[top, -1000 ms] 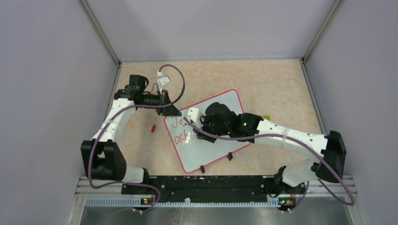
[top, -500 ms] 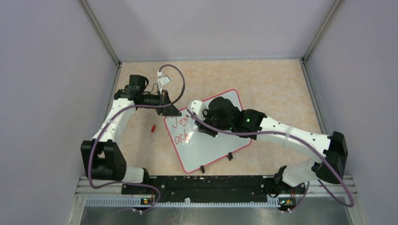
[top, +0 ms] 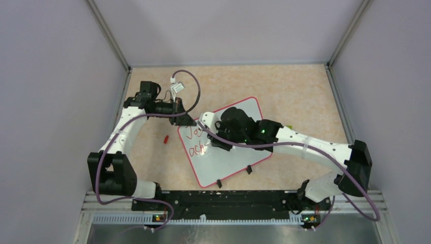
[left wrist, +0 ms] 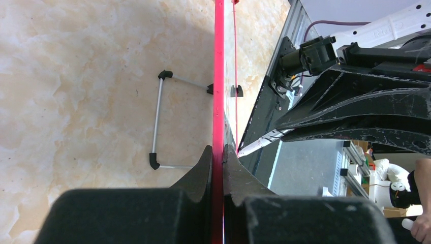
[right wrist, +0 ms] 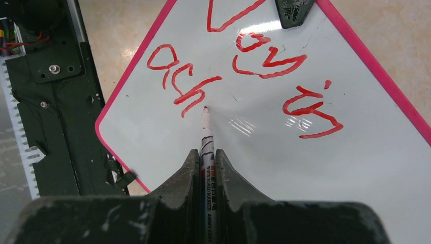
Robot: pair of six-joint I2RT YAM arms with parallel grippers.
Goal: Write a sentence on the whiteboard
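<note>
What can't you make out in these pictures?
Top view: the right arm covers most of the sentence; only the line starts show.
Top view: small red thing left of the board, too small to identify.
Left wrist view: board edge-on in the left gripper, so no writing shows.
Right wrist view: top edge cuts the first line; marker tip's contact with the board unclear.

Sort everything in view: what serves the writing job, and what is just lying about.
Job in hand:
whiteboard
red sentence on it
marker, gripped by the right gripper
left gripper, clamped on the board's frame

Lying about:
small red piece on the table, left of the board
</note>
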